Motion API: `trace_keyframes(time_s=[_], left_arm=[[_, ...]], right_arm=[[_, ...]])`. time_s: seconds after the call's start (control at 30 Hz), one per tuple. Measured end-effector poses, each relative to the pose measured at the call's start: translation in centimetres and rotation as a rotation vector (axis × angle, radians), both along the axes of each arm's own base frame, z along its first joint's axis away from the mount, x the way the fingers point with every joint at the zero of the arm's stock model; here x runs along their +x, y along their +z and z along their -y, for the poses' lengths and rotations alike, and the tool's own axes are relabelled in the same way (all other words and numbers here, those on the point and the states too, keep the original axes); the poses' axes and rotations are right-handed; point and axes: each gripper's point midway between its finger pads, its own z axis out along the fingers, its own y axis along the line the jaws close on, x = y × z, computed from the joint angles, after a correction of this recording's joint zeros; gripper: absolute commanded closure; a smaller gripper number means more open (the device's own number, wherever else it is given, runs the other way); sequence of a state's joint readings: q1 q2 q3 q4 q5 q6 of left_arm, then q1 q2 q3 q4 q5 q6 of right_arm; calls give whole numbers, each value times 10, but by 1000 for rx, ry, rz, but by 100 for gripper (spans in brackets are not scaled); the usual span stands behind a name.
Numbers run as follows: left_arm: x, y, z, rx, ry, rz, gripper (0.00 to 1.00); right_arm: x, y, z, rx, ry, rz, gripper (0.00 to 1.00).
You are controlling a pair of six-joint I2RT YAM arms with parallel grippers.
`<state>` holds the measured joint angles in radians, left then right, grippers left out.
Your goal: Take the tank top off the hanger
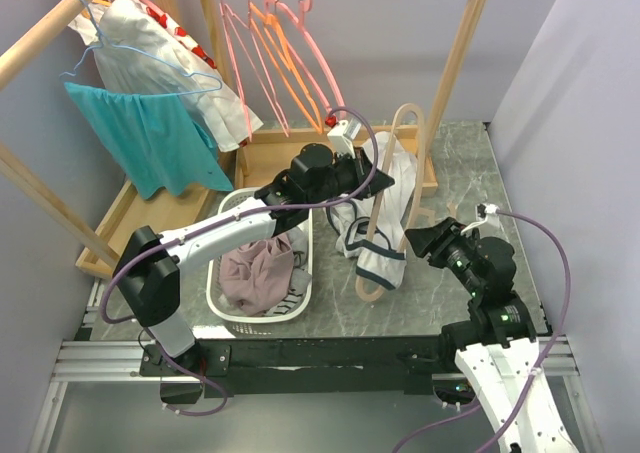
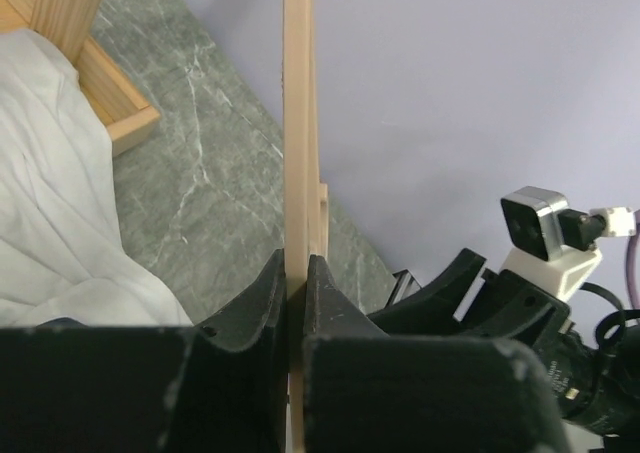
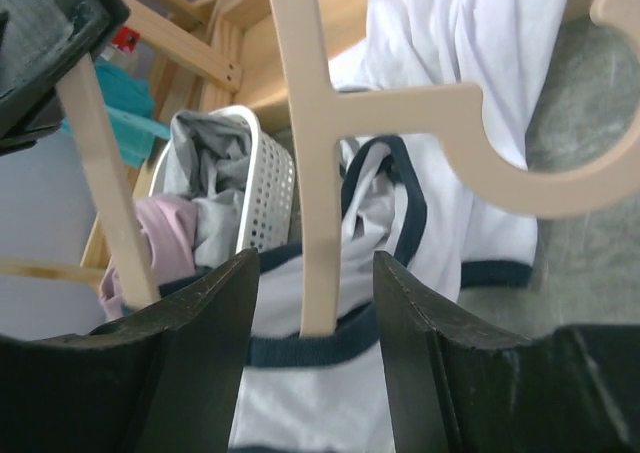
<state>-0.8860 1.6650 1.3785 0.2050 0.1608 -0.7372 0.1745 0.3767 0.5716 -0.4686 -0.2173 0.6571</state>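
Note:
A beige wooden hanger (image 1: 407, 163) stands tilted over the marble table, and the white tank top (image 1: 385, 258) with navy trim is draped around its lower end. My left gripper (image 1: 381, 181) is shut on one of the hanger's bars; in the left wrist view the hanger (image 2: 299, 123) is pinched between the left gripper (image 2: 297, 265) jaws. My right gripper (image 1: 413, 239) is open just right of the tank top. In the right wrist view the right gripper (image 3: 315, 265) straddles a hanger (image 3: 312, 173) bar without touching it, the tank top (image 3: 330, 393) lying right below.
A white laundry basket (image 1: 222, 298) with pink and grey clothes sits left of the tank top. Behind it is a wooden rack (image 1: 455, 68) with pink and orange hangers (image 1: 290, 63), a teal garment (image 1: 150, 138) and a wooden base tray (image 1: 265, 158).

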Motion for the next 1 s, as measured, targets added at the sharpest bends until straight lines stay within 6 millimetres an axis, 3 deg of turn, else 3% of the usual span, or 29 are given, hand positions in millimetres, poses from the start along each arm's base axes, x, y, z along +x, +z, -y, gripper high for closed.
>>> trace_keyframes(time_s=[0.23,0.3,0.33,0.4,0.47,0.5,0.53,0.57,0.6,0.63,0.67,0.9,1.0], left_arm=[[0,2,1,-9,-2,2,99],[0,4,1,-15,-5,6,99],[-1,4,1,-16,-7,5,99],[-1,4,1,-18,-10,4,99],[-1,5,1,-23,-8,7,98],[0,7,1,-28,-7,11,91],[2,8,0,-31,-5,15,71],[2,8,0,-31,-3,14,58],[3,6,-1,-27,-2,16,40],[2,5,0,-26,-7,12,7],[1,3,0,-25,-9,2,1],[-8,-27,-17,66,-1,-5,1],[-15,-30,-28,89,-2,15,1]], right_arm=[[25,-20,-6,18,1,30,45],[30,-22,-8,27,7,43,60],[33,-21,-9,31,10,55,76],[36,-18,-13,41,30,81,98],[38,-15,-15,38,45,99,100],[39,-14,-16,34,50,107,100],[40,-13,-16,32,51,112,100],[40,-13,-16,31,52,113,100],[41,-13,-16,30,50,114,100],[42,-13,-14,25,36,113,100],[43,-13,-10,18,15,106,100],[48,-11,34,-74,-230,34,100],[47,-10,58,-122,-352,10,100]])
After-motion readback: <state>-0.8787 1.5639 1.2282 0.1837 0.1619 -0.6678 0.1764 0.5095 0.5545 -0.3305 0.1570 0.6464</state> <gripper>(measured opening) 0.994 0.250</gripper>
